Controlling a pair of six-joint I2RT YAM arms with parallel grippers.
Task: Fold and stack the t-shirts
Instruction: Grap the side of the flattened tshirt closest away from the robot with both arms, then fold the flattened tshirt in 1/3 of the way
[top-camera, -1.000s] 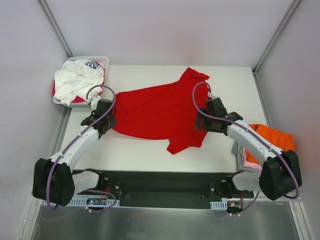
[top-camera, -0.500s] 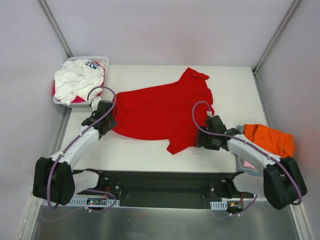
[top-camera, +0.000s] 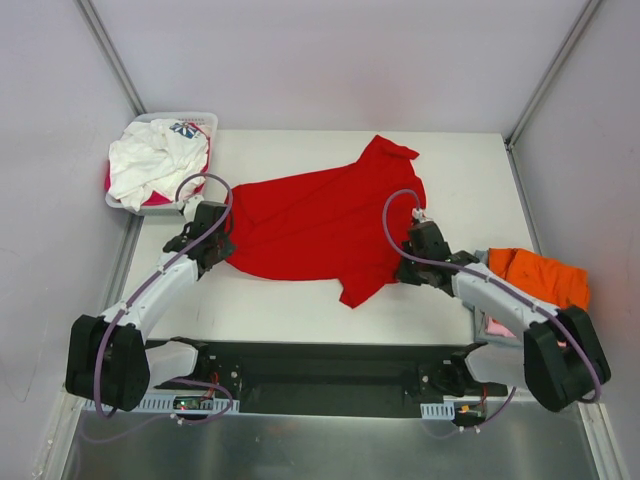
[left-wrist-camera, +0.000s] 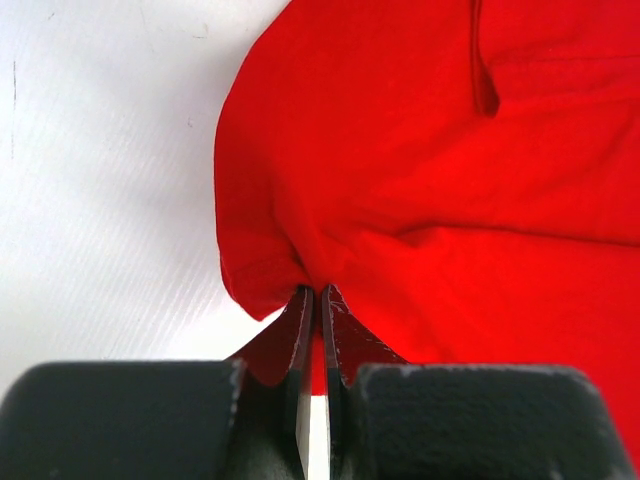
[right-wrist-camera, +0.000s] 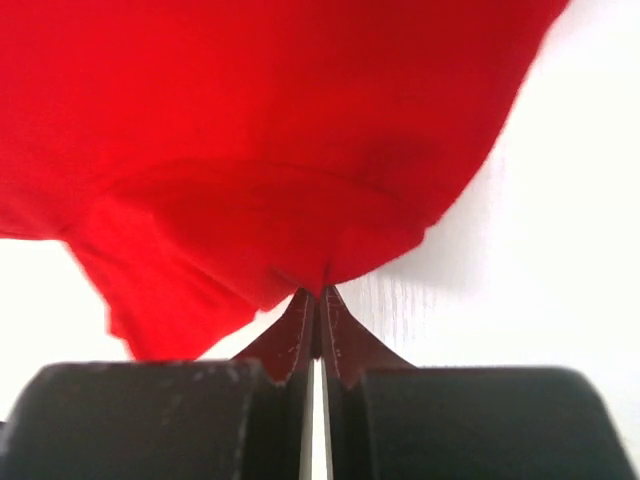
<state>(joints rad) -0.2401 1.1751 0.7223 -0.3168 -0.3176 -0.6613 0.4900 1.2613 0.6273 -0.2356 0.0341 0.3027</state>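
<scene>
A plain bright red t-shirt (top-camera: 320, 225) lies spread on a white table (top-camera: 460, 170), roughly in the middle and filling much of the space between the two arms. The cloth is soft and unprinted, mostly flat with shallow wrinkles, and not folded.

Its long axis runs across the table on a slant, from a narrow end at the near left up toward the far right. At the right end, one flap points toward the far edge of the table and another points toward the near edge. The overhead view does not show clearly which end holds the collar.

The left gripper (left-wrist-camera: 317, 295) is clamped on the shirt's left end. Its two dark fingers are pressed together with a small pinch of red cloth bunched between the tips. The right gripper (right-wrist-camera: 318, 295) is likewise closed on the shirt's right-hand edge, just beside the near flap, and the fabric puckers upward from where it is pinched. In both wrist views the cloth fans out from the fingertips over bare white tabletop.

A white slotted basket (top-camera: 205, 122) sits at the table's far left corner, holding a crumpled white shirt with a blue-red print (top-camera: 150, 160) over a bit of magenta cloth (top-camera: 155, 200). At the right edge, well apart from the red shirt, an orange shirt (top-camera: 540, 275) rests on a pink one (top-camera: 497, 325).
</scene>
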